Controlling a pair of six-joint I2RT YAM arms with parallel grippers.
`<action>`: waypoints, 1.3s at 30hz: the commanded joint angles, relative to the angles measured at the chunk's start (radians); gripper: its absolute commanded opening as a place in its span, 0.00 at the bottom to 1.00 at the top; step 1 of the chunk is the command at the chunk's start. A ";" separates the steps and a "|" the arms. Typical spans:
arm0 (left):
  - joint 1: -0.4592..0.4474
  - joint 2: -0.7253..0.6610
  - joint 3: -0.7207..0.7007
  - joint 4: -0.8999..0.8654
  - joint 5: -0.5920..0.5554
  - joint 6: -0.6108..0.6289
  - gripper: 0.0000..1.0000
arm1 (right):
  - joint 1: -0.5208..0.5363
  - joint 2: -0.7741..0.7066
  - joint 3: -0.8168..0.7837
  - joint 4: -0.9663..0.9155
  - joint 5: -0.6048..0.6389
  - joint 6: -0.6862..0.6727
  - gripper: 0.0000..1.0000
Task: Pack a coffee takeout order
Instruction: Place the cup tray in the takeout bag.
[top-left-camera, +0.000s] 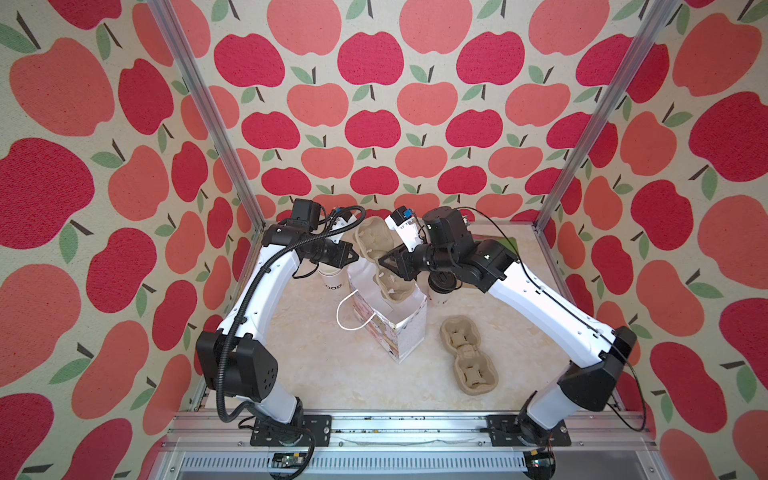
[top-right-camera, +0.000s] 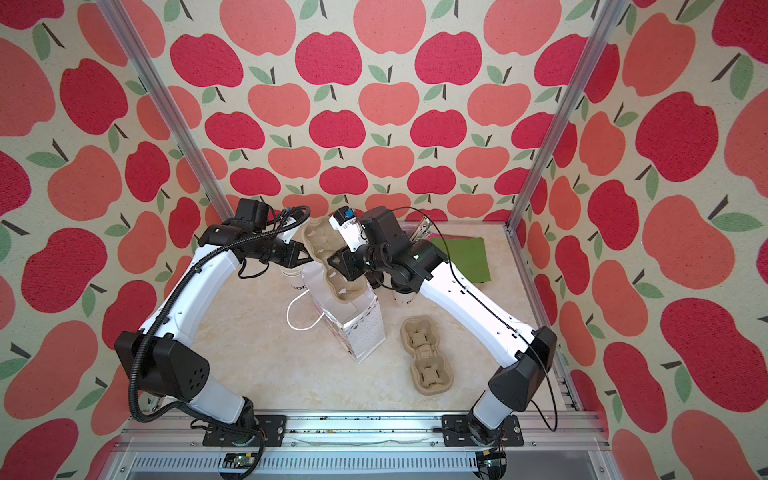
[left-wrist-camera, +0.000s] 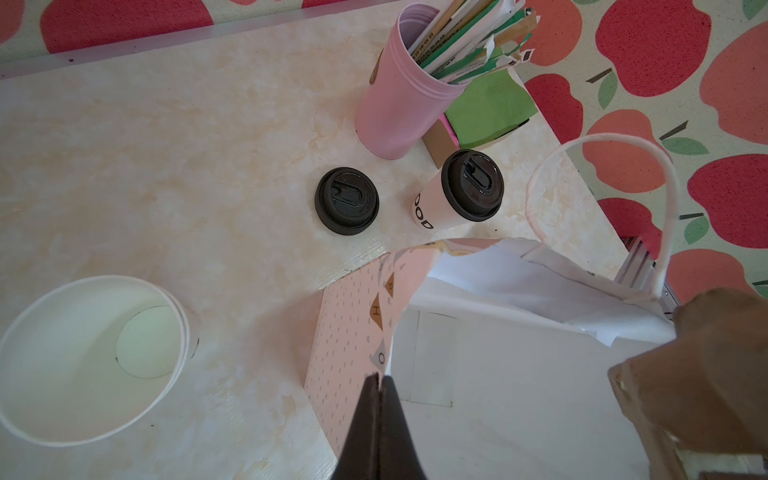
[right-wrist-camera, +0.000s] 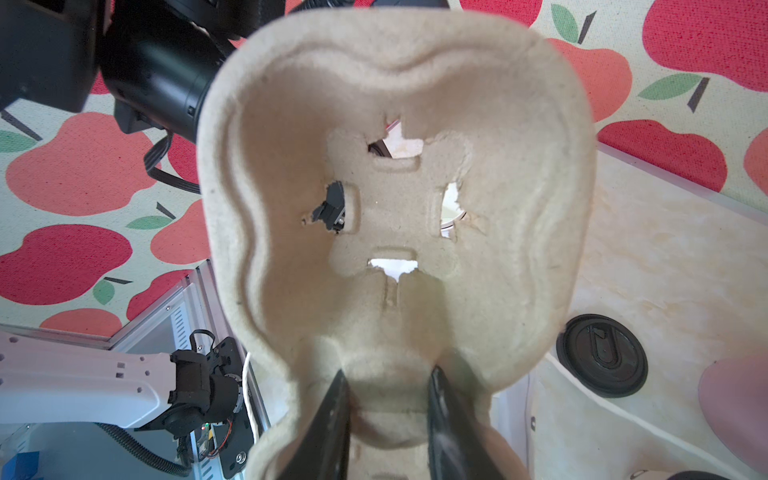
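Observation:
My right gripper (right-wrist-camera: 388, 386) is shut on the middle of a tan pulp two-cup carrier (right-wrist-camera: 395, 166). The carrier (top-left-camera: 376, 237) hangs tilted, with its lower end inside the open top of a pink patterned paper bag (top-left-camera: 405, 332). My left gripper (left-wrist-camera: 380, 378) is shut on the bag's rim (left-wrist-camera: 384, 332), beside the carrier. A lidded white paper cup (left-wrist-camera: 457, 195) with black lettering stands behind the bag. An open white cup (left-wrist-camera: 91, 357) and a loose black lid (left-wrist-camera: 347, 200) are nearby. A green napkin (top-right-camera: 461, 257) lies at the back right.
Another pulp carrier (top-left-camera: 469, 355) lies flat on the table to the right of the bag. A pink holder (left-wrist-camera: 399, 99) full of wrapped straws (left-wrist-camera: 465, 37) stands at the back by the napkins. The bag's white handle (top-left-camera: 349, 311) loops out to the left.

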 joint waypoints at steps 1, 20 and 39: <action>0.008 -0.016 -0.010 0.011 0.022 -0.007 0.00 | 0.011 0.010 -0.003 0.006 0.016 0.001 0.28; 0.014 -0.020 -0.015 0.014 0.025 -0.007 0.00 | 0.066 0.041 -0.032 -0.108 0.177 -0.109 0.28; -0.020 -0.056 0.005 -0.020 -0.134 0.031 0.00 | 0.069 0.091 -0.055 -0.209 0.177 -0.120 0.29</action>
